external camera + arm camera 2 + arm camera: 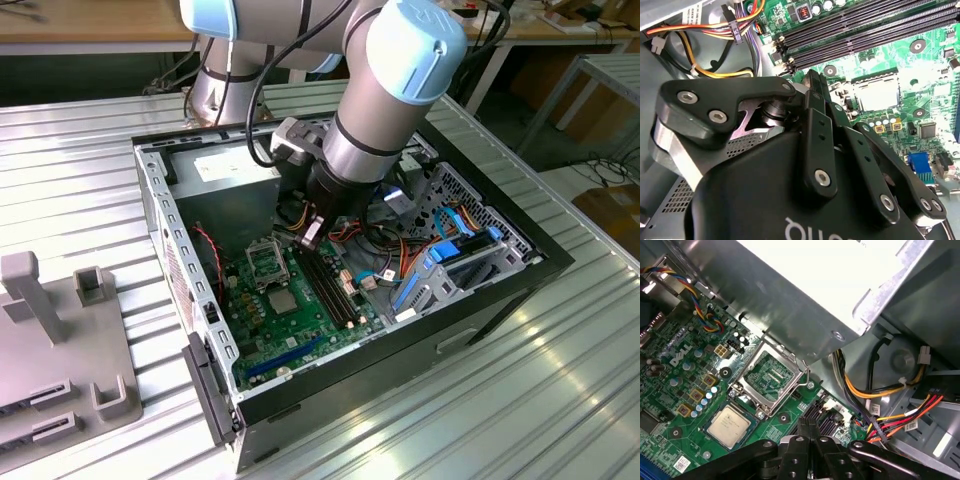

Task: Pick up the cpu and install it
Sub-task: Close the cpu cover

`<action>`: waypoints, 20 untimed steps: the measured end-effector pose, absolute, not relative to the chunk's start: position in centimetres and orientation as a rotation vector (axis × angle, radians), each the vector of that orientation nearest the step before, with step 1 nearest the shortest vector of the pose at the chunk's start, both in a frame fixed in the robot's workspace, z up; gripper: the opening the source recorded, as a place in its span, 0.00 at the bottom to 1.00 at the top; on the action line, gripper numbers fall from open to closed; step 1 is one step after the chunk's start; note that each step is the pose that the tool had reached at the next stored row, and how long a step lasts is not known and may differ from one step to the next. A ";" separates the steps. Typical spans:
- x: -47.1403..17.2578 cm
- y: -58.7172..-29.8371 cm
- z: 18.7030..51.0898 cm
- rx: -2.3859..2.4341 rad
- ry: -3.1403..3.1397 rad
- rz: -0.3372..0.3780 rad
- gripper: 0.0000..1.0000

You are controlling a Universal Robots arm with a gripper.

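The cpu (283,302) is a small silver-grey square lying flat on the green motherboard (300,345) inside the open computer case. It sits right beside the socket's hinged metal frame (264,262), which stands open. The first wrist view shows the cpu (728,426) next to that frame (771,377); the second wrist view shows the cpu (879,92) beyond the fingers. My gripper (312,238) hangs above the memory slots (335,290), toward the exterior view's right of the socket and clear of the cpu. In both wrist views the gripper (808,424) (813,77) has its fingers pressed together with nothing between them.
The case's walls (160,215) enclose the board. A grey power supply box (235,175) sits at the back, and bundles of coloured cables (400,255) and a drive cage (455,255) lie toward the exterior view's right. A grey fixture (60,340) rests on the ribbed metal table at the exterior view's left.
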State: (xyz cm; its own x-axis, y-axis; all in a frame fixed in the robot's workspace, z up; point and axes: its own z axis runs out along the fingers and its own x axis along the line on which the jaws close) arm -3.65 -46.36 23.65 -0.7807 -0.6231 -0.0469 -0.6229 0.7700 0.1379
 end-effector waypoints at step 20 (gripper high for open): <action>-3.7 -46.3 23.6 1.184 -2.892 -0.229 0.11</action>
